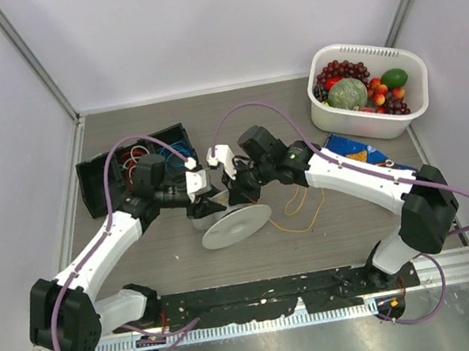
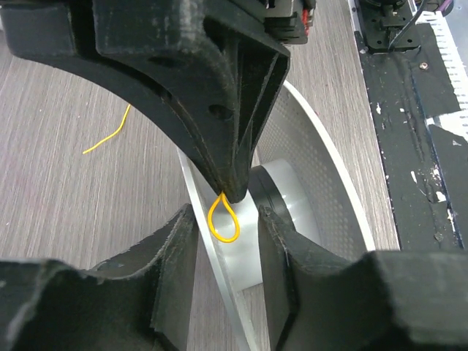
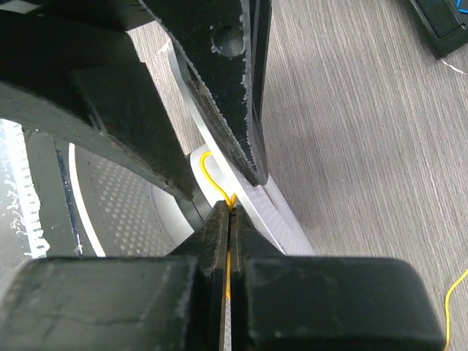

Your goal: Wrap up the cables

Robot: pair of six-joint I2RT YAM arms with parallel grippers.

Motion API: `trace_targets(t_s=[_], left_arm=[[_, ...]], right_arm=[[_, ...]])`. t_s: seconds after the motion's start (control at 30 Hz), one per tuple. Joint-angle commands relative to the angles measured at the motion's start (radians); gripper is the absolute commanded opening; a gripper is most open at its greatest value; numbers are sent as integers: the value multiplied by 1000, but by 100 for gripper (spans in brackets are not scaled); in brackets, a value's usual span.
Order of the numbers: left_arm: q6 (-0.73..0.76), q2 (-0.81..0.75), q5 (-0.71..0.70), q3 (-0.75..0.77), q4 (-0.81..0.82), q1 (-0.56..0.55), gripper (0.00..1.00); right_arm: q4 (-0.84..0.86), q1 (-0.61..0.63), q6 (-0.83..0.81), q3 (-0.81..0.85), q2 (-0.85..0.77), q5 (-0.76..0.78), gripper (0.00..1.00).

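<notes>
The white spool (image 1: 235, 226) lies tilted on the table between both arms. My right gripper (image 1: 239, 194) is shut on the thin yellow cable (image 3: 207, 167), and a small loop (image 2: 224, 219) sticks out of its tips against the spool's hub (image 2: 289, 186). My left gripper (image 2: 227, 245) stands open. One of its fingers is outside the far flange (image 2: 219, 292) and the other is inside by the hub. The flange runs between them and the loop hangs just ahead. The rest of the cable (image 1: 304, 214) lies in loose loops to the right of the spool.
A white tub of fruit (image 1: 369, 89) stands at the back right, with a blue packet (image 1: 359, 155) in front of it. A black box of wire coils (image 1: 128, 169) sits at the back left. A black rail (image 1: 261, 295) runs along the near edge.
</notes>
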Motion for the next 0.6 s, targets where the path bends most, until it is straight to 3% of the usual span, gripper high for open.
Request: trace_targets(t_s=[0.0, 0.2, 0.33, 0.43, 0.5, 0.57], left_arm=[[20, 13, -16, 6, 25, -7, 39], [26, 12, -37, 9, 28, -14, 27], [20, 15, -36, 15, 21, -17, 25], [19, 10, -39, 15, 20, -26, 27], [14, 9, -53, 15, 23, -35, 35], [7, 3, -60, 9, 34, -40, 36]], right_arm=[[52, 4, 16, 0, 0, 2, 1], [52, 4, 16, 3, 2, 4, 1], [54, 4, 20, 0, 0, 1, 1], [56, 4, 23, -1, 2, 1, 1], [57, 2, 26, -1, 2, 2, 1], [59, 4, 28, 0, 5, 4, 1]])
